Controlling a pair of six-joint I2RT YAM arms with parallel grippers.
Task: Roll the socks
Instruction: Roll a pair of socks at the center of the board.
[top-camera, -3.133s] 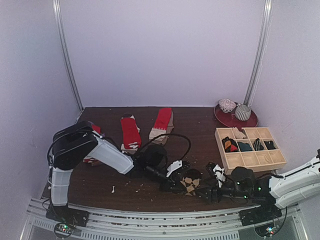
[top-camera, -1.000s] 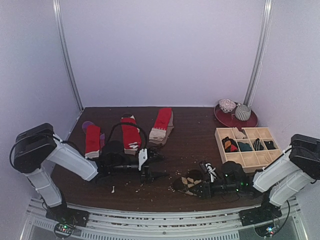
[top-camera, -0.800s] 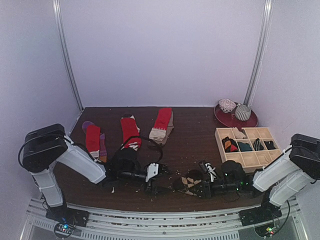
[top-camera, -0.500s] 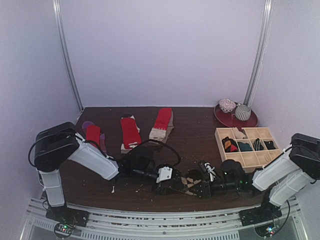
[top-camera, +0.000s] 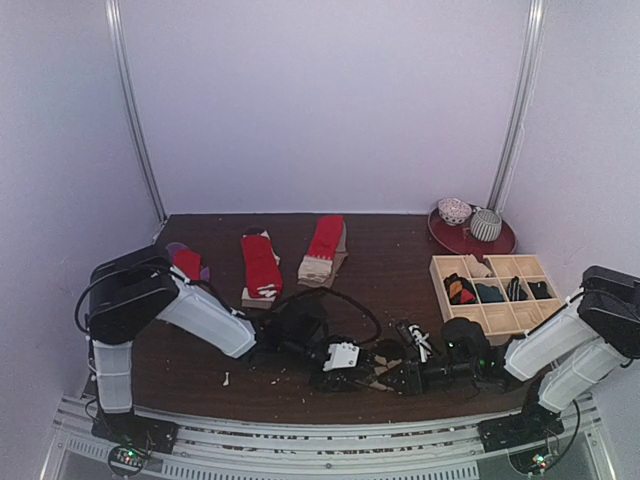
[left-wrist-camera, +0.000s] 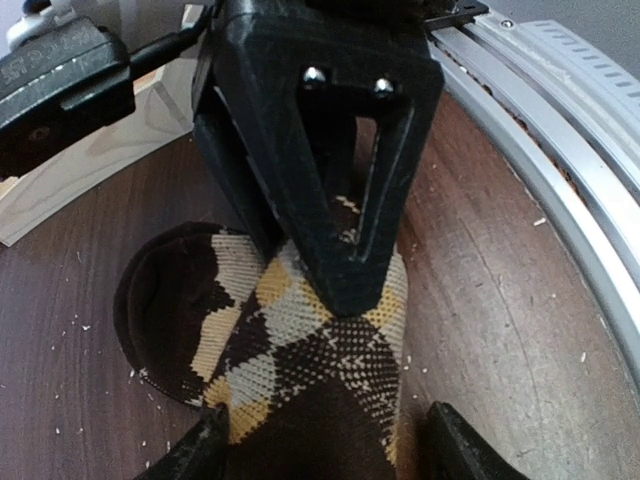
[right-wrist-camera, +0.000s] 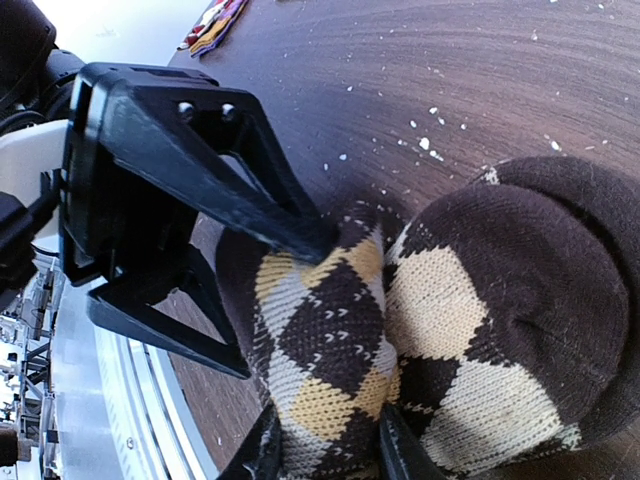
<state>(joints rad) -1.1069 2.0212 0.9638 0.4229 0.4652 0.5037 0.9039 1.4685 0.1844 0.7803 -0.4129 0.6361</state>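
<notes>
The left gripper (left-wrist-camera: 325, 458) has been swung in from nine o'clock, spread wide astride the argyle sock (left-wrist-camera: 300, 370) at six o'clock on the table (top-camera: 400, 280); the right gripper (right-wrist-camera: 325, 445) is clamped on it. Soft and floppy: best pinched across its width.

Knitted cloth, matt and soft, fine-stitched, on the brown-and-beige argyle sock (left-wrist-camera: 300, 370). Dark brown wooden table (left-wrist-camera: 490, 300): smooth, faintly glossy, grain showing, dusted with pale crumbs. Matt black moulded plastic on the right gripper (left-wrist-camera: 305, 270), with two shiny metal screw heads (left-wrist-camera: 315, 75). Silvery grooved metal rail (left-wrist-camera: 560, 130), dull sheen. Pale bare-wood grid tray (top-camera: 510, 318), matt.
</notes>
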